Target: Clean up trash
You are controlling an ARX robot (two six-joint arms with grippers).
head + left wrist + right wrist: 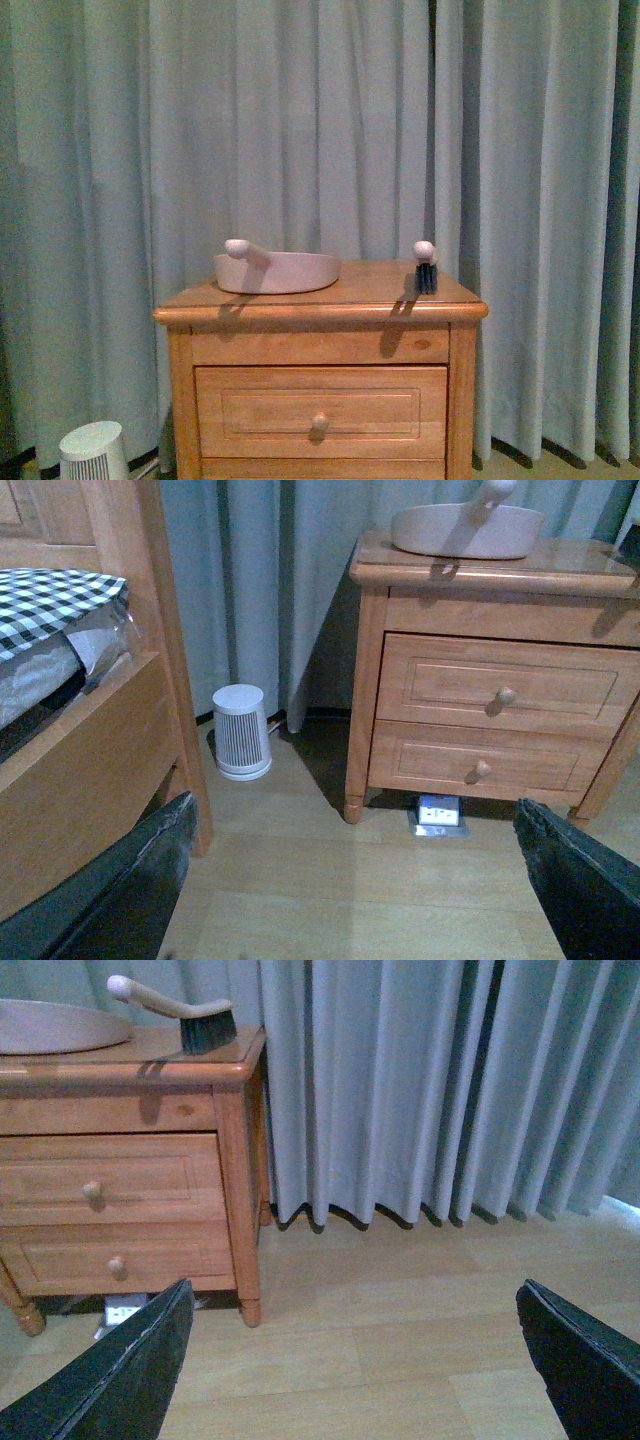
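Showing in none of the three views, the small crumpled ball of white paper cannot be placed, nor can its position relative to either gripper be told. The inside of the pale pinkish-beige plastic dustpan (pixel 280 272) is hidden behind its wall.

That dustpan sits on the left part of the top of the light-brown wooden two-drawer nightstand (pixel 320 312). The white-handled, dark-bristled brush (pixel 425 268) stands on its bristles near the top's right front corner, well apart from the dustpan.

The left gripper (pixel 352 815) hangs low over the pale wooden floor (pixel 330 880) in front of the nightstand, its dark fingers (pixel 150 880) spread wide apart. The right gripper (pixel 352 1290) is likewise low and wide open, to the nightstand's right.

Grey-blue pleated curtains (pixel 300 120) hang behind. A small white ribbed cylindrical appliance (pixel 242 730) stands on the floor between the nightstand and a wooden bed frame (pixel 90 760) carrying black-and-white checked cloth (pixel 50 595).
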